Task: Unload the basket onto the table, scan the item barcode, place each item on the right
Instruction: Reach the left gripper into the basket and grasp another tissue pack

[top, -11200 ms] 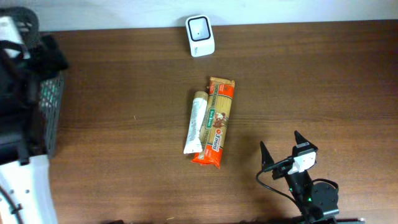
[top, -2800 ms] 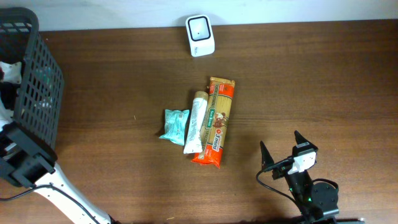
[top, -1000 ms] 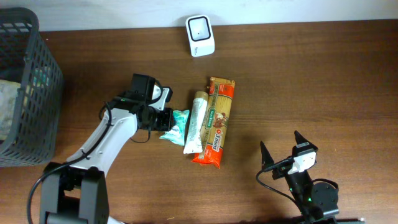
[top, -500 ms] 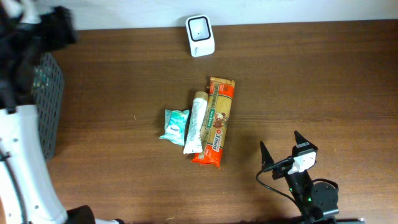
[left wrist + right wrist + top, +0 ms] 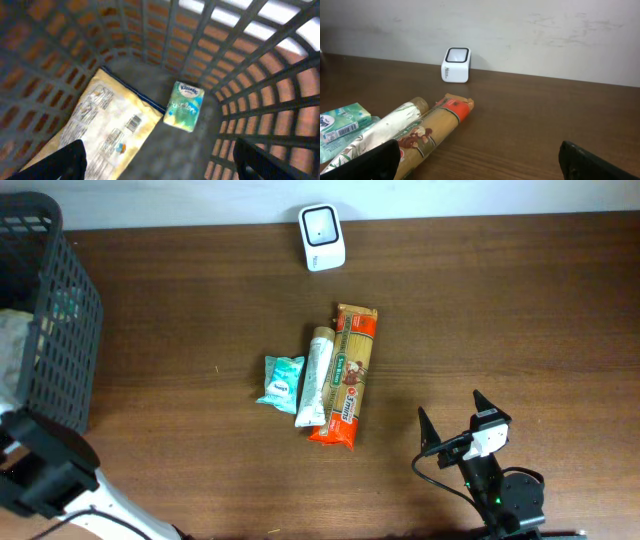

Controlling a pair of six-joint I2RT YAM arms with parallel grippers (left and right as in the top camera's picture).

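The tissue pack [image 5: 280, 383] that my left end effector [image 5: 165, 161] was letting go of a second ago now lies on the bench [image 5: 500, 300]. It touches the left side of the tube [image 5: 315, 375], which lies against the pasta packet [image 5: 350, 375]. All three are in a row, well apart from the scanner [image 5: 321, 237] at the far edge.

My left arm has since swung away to the basket [image 5: 60, 330]. The wrist camera looks down into it with the fingers spread wide and nothing between them. On the basket floor are a second tissue pack [image 5: 184, 105] and a pale printed bag [image 5: 107, 127] just beside it, with a barcode visible on the bag's upper face.

I take the first pack to be finished with, and the next item to scan to be one of these two. The small pack looks the easier pick: it is compact and lies clear of the basket wall.

My right end effector [image 5: 482, 160] rests at the near edge of the bench, fingers apart and empty.
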